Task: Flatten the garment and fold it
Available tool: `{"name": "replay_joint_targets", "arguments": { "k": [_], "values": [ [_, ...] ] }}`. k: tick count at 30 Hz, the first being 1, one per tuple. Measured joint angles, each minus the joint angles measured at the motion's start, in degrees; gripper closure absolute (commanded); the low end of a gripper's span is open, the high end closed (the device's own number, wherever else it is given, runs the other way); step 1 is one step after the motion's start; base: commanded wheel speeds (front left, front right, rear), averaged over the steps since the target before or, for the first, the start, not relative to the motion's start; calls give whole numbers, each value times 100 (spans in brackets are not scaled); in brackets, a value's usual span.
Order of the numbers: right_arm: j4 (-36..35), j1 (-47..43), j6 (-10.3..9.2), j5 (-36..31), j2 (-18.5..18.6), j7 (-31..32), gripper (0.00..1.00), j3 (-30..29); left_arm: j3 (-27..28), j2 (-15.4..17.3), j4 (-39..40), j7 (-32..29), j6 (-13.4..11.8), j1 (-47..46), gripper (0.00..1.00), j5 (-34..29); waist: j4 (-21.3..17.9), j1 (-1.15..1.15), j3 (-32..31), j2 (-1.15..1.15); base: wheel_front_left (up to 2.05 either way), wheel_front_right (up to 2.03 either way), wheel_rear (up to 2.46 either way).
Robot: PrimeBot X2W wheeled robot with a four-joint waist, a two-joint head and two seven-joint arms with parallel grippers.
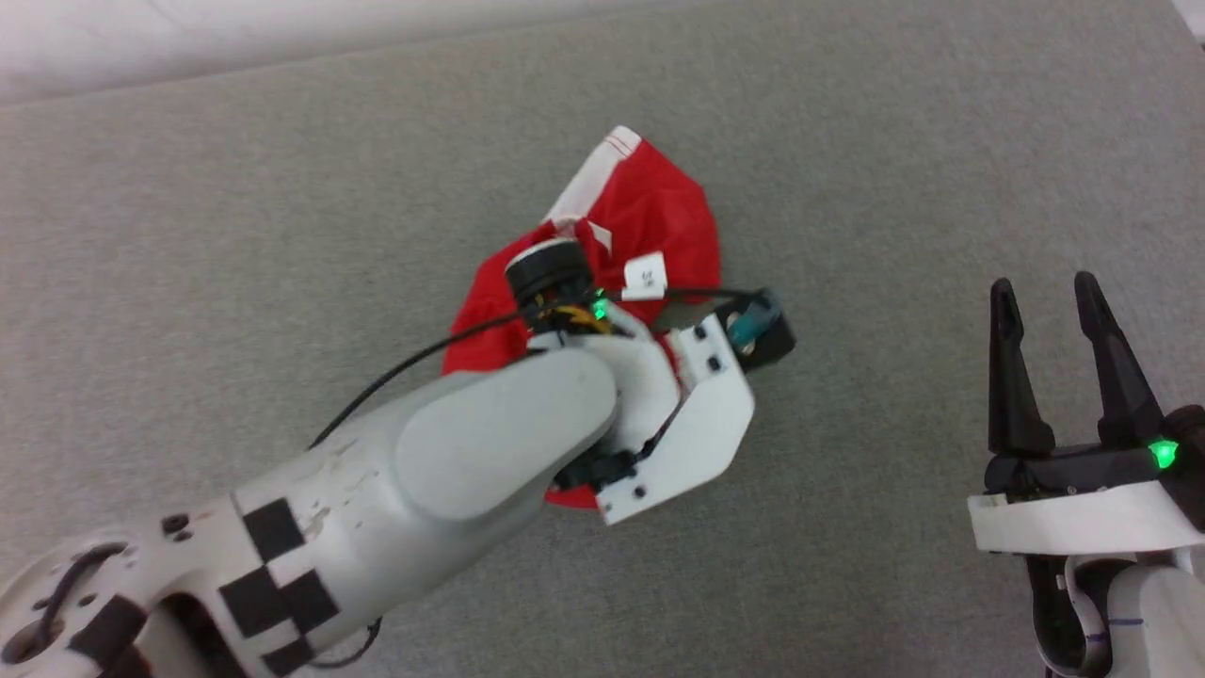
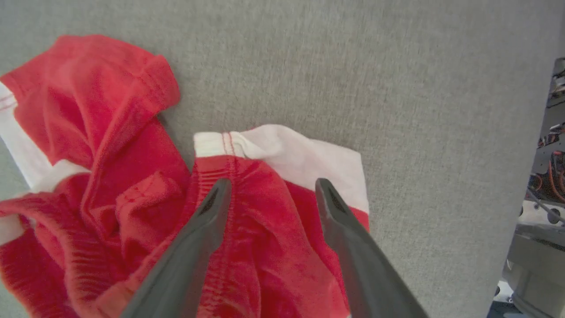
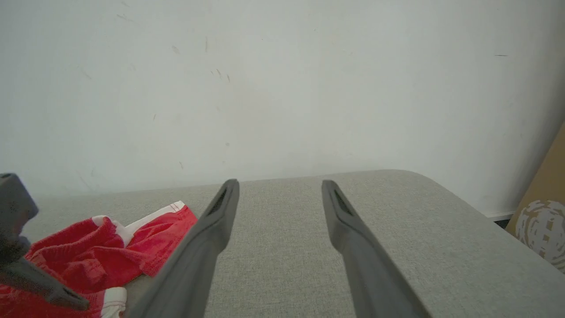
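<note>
Poised over the bunched garment [image 1: 659, 212] with left fingers [image 2: 207, 221] spread, empty, white hem past the tips; right fingers [image 1: 1012, 377] released, farther off.

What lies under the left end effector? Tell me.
The crumpled red garment lies under the open left end effector, on the grey surface. Its folds hide any print and the surface beneath.

Item: red shorts [image 2: 132, 185], crumpled and bunched, lying on the grey cloth-covered desk [image 2: 397, 88], well apart from its one visible edge. White band [image 2: 309, 154] along the hem, with a second white strip at the far side of the heap. Left gripper [image 2: 273, 183]: dark fingers [image 2: 198, 238] spread wide, nothing between them, tips over red cloth just short of the white band. Machine parts [image 2: 547, 168] beyond the desk edge.
</note>
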State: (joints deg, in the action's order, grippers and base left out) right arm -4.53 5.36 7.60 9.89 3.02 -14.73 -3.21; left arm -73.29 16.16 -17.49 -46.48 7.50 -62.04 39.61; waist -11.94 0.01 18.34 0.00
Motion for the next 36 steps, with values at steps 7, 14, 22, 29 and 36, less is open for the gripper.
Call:
{"name": "replay_joint_targets", "arguments": {
  "k": [7, 14, 22, 29, 36],
  "values": [
    [30, 95, 0, 40, 1, 0, 0, -2, 65, 517, 560, -728, 0, 270, 0, -223, -268, -2, 340, 0, 0, 0, 0],
    [52, 114, 0, -18, 0, 0, 0, -23, 41, 567, 669, 205, 2, 278, 100, -350, -172, 0, 379, 0, 0, 0, 0],
    [40, -131, 0, -226, 1, 0, 0, -201, 134, 613, 559, 2709, 2, 241, 100, 45, 223, -1, 42, 0, 0, 0, 0],
    [0, -395, 0, -308, 0, 0, 0, -219, 1124, 1283, 480, 4463, -818, 954, 100, 357, 726, -2, -347, 0, 0, 0, 0],
    [8, -563, 0, -347, -3, 1, 0, -230, 1615, 1912, 310, 5371, -1747, 2665, 100, 957, 1175, -2, -613, 0, 0, 0, 0]
  ]
}}
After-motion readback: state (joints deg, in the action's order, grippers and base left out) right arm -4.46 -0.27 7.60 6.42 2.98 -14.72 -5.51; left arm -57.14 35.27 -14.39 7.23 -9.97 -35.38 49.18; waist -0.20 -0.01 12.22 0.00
